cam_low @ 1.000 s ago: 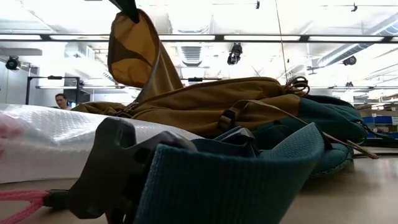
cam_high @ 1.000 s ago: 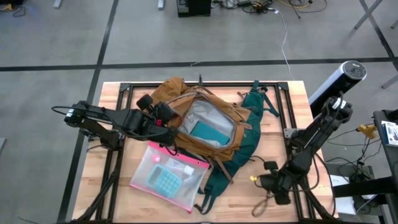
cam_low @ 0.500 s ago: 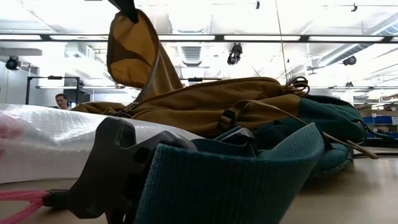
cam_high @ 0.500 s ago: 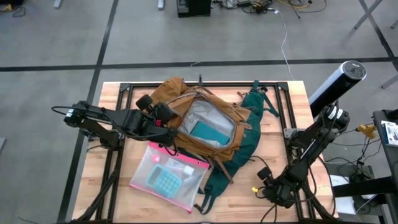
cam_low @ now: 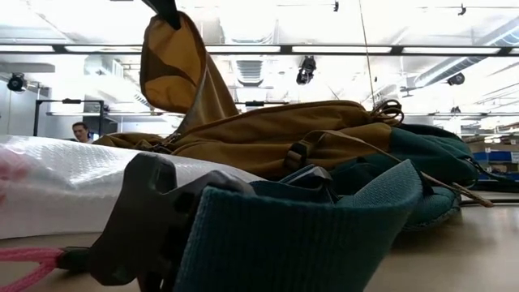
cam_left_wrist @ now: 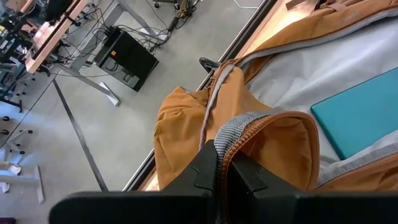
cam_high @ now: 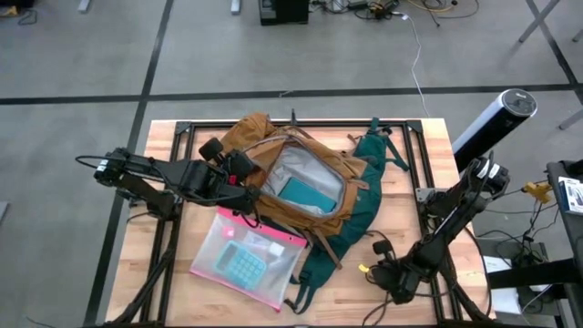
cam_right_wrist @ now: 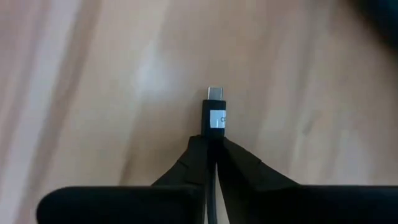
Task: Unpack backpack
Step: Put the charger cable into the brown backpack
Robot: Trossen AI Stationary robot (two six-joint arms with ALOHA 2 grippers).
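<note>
I'm seeing two dark, jointed arms with loose black cables; each claw, left claw [cam_left_wrist: 222, 171] and right claw [cam_right_wrist: 211, 160], is showing matte black tapered fingers.

The right gripper [cam_right_wrist: 212, 149] hung close over the wooden table [cam_right_wrist: 93, 74], its two dark fingers [cam_right_wrist: 186, 163] pressed together on a black cable [cam_right_wrist: 213, 127]. The cable's plug end stuck out past the fingertips, ending in a small metal connector [cam_right_wrist: 215, 93] with a pale label just behind it. The plug pointed away from the wrist, over bare wood. The table's grain ran in soft pale and tan streaks. A dark shape filled the corner at the frame's edge; what it was could not be told.
</note>
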